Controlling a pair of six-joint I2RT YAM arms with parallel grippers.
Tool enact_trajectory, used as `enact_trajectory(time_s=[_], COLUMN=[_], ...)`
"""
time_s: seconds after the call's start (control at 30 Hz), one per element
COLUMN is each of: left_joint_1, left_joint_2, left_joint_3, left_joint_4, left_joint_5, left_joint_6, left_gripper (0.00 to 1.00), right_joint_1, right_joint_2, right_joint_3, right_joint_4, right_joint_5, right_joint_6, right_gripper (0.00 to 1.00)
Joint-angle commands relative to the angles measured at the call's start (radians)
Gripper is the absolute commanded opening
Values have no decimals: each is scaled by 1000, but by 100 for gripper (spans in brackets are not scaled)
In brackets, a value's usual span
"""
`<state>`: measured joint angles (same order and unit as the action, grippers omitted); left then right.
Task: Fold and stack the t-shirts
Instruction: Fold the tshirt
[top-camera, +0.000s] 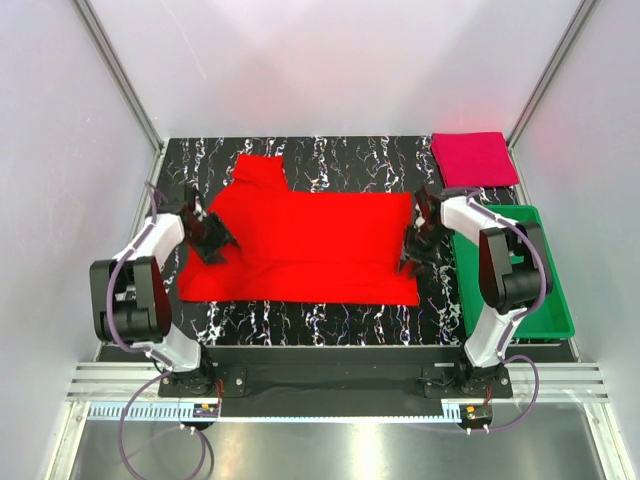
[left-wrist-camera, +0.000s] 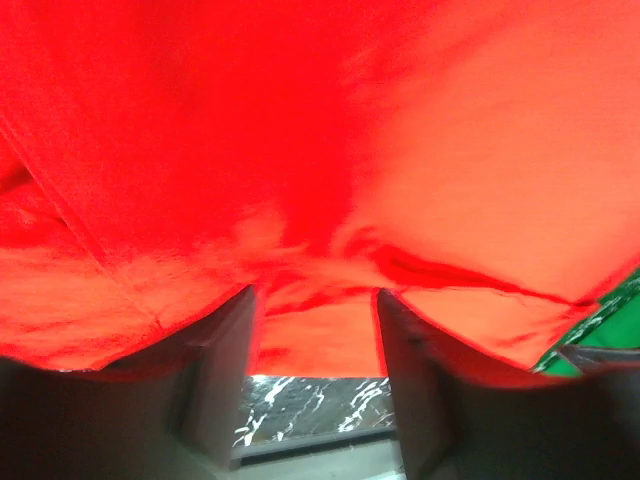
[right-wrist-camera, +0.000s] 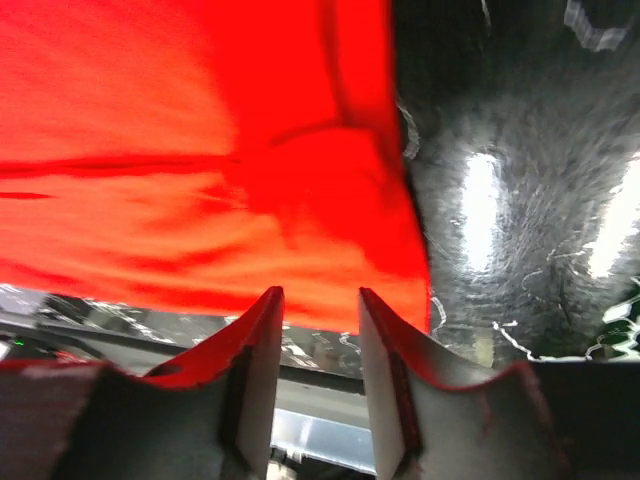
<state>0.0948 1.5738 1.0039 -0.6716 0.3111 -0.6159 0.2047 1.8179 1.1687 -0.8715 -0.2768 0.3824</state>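
The bright red cloth t-shirt (top-camera: 300, 245) is flanked at nine and three o'clock by the left gripper (left-wrist-camera: 315, 297) and right gripper (right-wrist-camera: 320, 293), both spread; edges should be pinched level.

Black marbled table (top-camera: 330, 160): red t-shirt (top-camera: 310, 245) spread flat across ctr; crimson t-shirt (top-camera: 472, 158) folded, far-R corner; green tray (top-camera: 556, 310) along R edge, nr front.

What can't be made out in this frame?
- Top view: the right arm covers part of the rigid green plastic tray.
- Left wrist view: blurred bright red cloth t-shirt fills the frame; its outline is cut off.
- Top view: left gripper fingertips, too small.
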Motion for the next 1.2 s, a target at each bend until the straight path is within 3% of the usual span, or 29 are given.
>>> enact_trajectory(time_s=[0.0, 0.2, 0.33, 0.47, 0.77, 1.03, 1.17], left_joint_1=[-1, 6, 17, 22, 29, 31, 31], left_joint_2=[-72, 225, 440, 561, 707, 779, 812], left_joint_3=[192, 514, 700, 852, 986, 1007, 1041], left_joint_4=[-8, 9, 10, 13, 78, 76, 67], left_joint_5=[-84, -220, -234, -173, -138, 45, 68], left_joint_6=[106, 212, 332, 439, 516, 486, 479], left_gripper=[61, 56, 42, 42, 55, 58, 57], right_joint_1=[-16, -65, -91, -123, -162, -168, -168], right_joint_2=[-22, 177, 299, 408, 557, 610, 636], right_joint_3=[176, 520, 748, 874, 1037, 1063, 1099], right_joint_4=[-32, -32, -47, -60, -103, -107, -110], right_joint_5=[19, 16, 31, 48, 34, 30, 33], right_joint_6=[22, 73, 79, 55, 23, 12, 7], right_gripper=[46, 53, 53, 53, 53, 53, 54])
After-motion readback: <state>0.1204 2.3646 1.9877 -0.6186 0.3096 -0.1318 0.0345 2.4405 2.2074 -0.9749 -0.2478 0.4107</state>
